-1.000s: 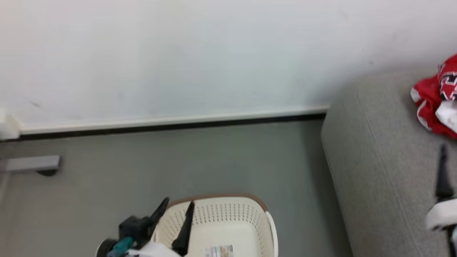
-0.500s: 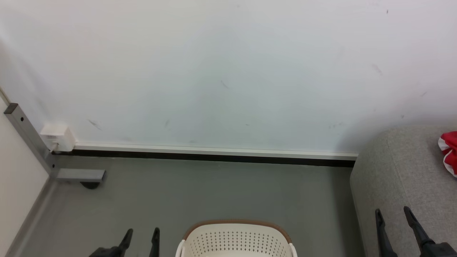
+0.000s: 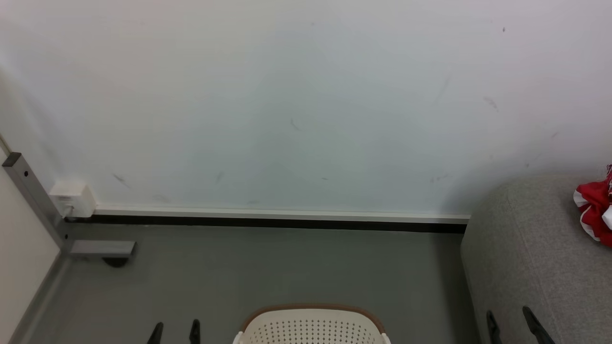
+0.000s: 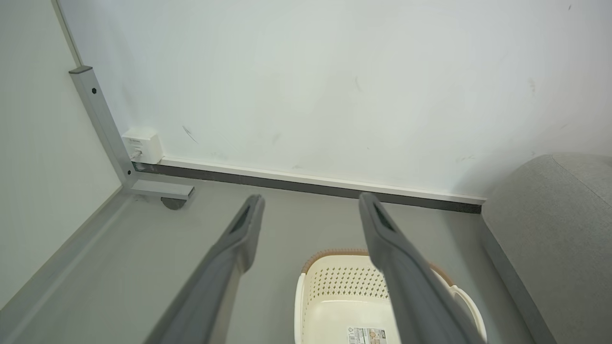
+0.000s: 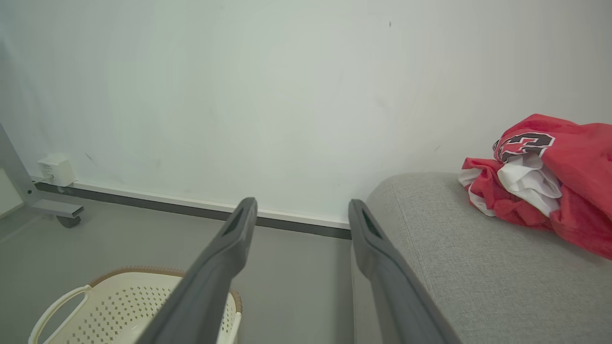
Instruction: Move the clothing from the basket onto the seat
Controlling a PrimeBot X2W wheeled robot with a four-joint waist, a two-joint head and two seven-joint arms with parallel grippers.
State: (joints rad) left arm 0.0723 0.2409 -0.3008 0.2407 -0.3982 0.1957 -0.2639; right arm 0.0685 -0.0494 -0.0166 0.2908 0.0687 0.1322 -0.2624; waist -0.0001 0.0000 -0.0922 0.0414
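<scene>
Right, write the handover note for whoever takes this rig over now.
Left tool: open, holding nothing, near the basket.
Right tool: open, holding nothing, by the edge of the seat.
Clothing: bunched on the seat, apart from both tools.
Basket: on the floor beside the seat; the part of its inside that shows holds no fabric.
Done: the clothing lies on the seat.
Left: probably nothing; check the hidden near part of the basket for anything missed.
</scene>
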